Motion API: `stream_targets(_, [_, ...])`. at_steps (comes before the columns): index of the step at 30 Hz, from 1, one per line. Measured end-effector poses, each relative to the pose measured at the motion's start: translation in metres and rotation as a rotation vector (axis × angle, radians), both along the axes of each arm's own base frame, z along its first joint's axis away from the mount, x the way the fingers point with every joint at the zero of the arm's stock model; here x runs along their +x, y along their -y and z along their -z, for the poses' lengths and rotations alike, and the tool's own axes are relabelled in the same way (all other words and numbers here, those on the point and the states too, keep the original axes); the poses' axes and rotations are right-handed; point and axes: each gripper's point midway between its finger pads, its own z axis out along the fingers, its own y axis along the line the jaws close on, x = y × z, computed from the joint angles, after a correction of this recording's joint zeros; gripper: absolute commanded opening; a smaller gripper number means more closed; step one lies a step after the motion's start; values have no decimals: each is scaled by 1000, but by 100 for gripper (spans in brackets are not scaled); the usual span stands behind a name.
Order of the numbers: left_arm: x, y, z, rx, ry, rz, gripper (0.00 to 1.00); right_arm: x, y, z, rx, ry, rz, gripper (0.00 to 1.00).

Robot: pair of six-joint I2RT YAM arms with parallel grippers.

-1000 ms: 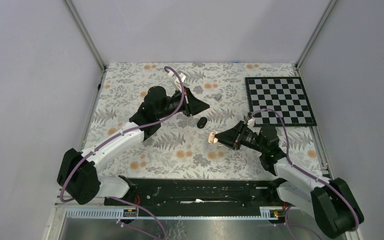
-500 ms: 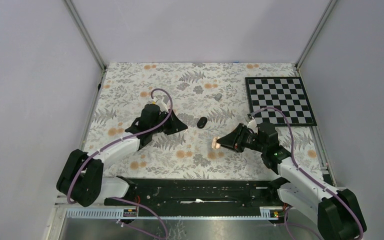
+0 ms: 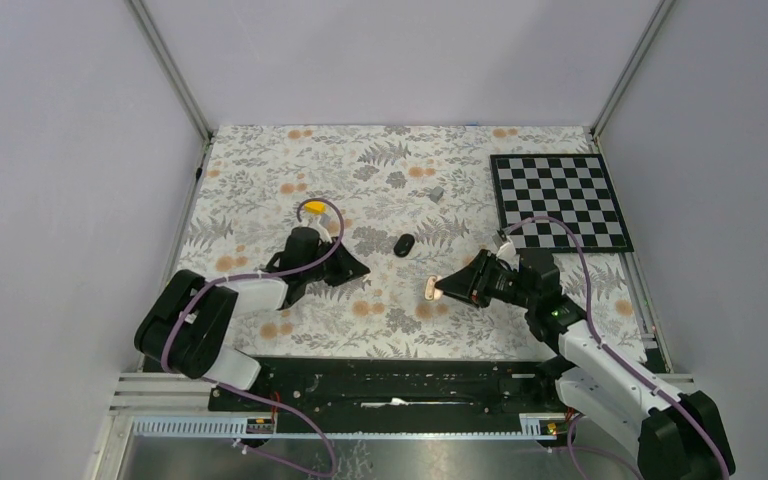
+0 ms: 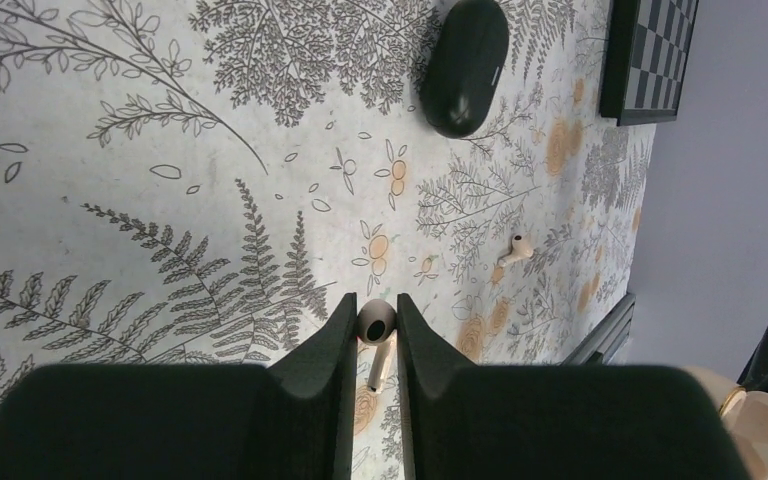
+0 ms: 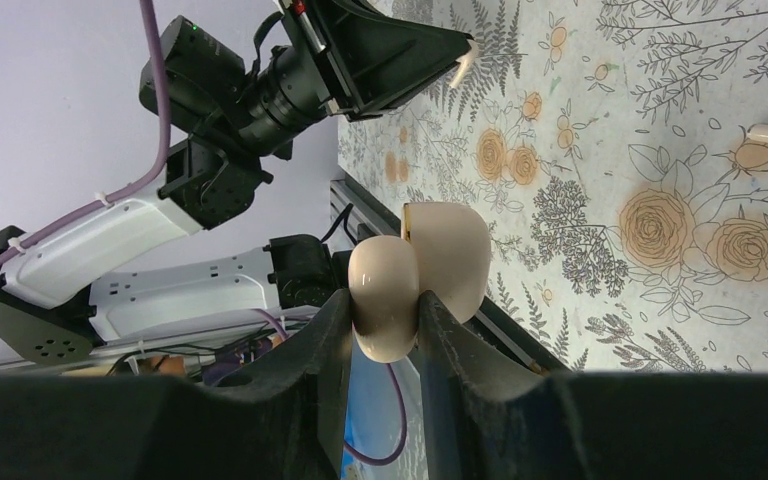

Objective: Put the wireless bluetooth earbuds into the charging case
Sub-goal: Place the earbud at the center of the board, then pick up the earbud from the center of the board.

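At the near middle of the floral cloth [image 3: 380, 330], the two arms are facing each other across a short gap. The left gripper [image 4: 374, 308] is pinching one cream earbud [image 4: 376, 322] by its rounded head. Its jaws are squeezed almost together, and the stem is running back between the fingers toward the wrist.

Off to that claw's right, the right gripper [image 5: 384, 298] is clamping the charging case [image 5: 455, 255]. The case is cream too, with its lid hanging open. The jaws are standing partly apart around one half of the shell, and the case looks to be held up off the cloth.

The second earbud [image 4: 515, 248] is lying loose on the cloth, out beyond the left fingertips. The black oval pod [image 4: 465, 65] is sitting farther out, with nobody touching it.

So the coming move is hanging on that sideways gap. The left arm is the one carrying the bud, and the stem will probably want lining up with a socket. Which way the case's mouth is facing, I cannot tell from here.
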Motion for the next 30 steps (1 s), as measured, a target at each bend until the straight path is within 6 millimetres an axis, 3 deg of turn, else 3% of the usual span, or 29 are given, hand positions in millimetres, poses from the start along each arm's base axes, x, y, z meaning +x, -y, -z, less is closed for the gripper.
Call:
stream_targets(6, [1, -1, 8, -18, -17, -34, 23, -2, 1, 2, -1, -5, -1, 0])
stream_targets(13, [4, -14, 21, 54, -34, -92, 46, -3, 1, 3, -1, -4, -2, 0])
stream_targets(19, [5, -32, 22, 150, -29, -144, 47, -3, 1, 4, -2, -6, -2, 0])
stream_targets(23, [4, -49, 7, 230, 14, -180, 47, -3, 1, 4, -2, -6, -2, 0])
stream_targets(26, [10, -56, -20, 293, 89, -198, 48, -3, 1, 4, -2, -7, -2, 0])
stream_targets(30, [17, -44, -48, 396, 155, -163, 51, -3, 1, 5, -4, -12, -2, 0])
